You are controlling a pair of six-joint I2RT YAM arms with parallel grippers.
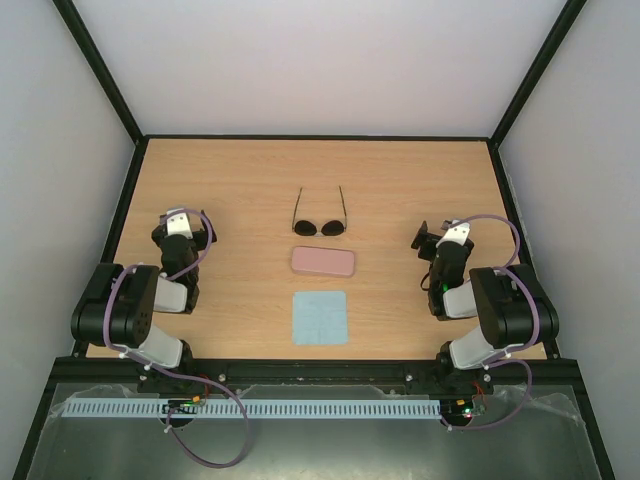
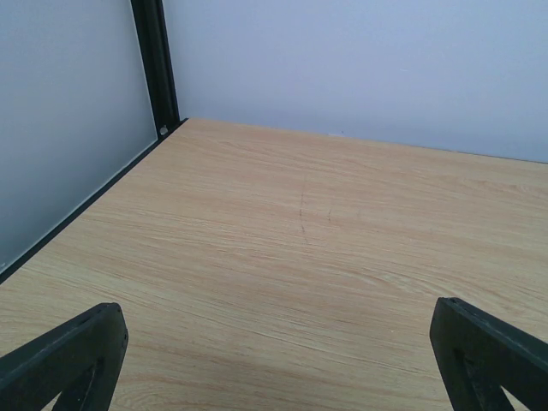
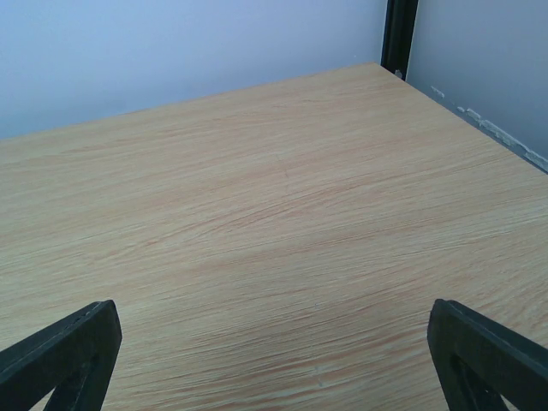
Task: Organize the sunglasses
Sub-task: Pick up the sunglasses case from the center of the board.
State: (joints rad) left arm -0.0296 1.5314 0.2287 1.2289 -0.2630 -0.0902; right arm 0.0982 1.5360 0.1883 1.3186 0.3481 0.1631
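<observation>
A light wooden table [image 1: 220,180], pale walls [image 1: 320,60] around, bears the sunglasses [image 1: 319,226].

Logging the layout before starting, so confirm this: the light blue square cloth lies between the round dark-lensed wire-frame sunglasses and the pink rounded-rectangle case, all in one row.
Wrong. The pink rounded-rectangle case lies between the round dark-lensed wire-frame sunglasses and the light blue square cloth, which lies at the near end; all in one row. The top external view shows it.
</observation>
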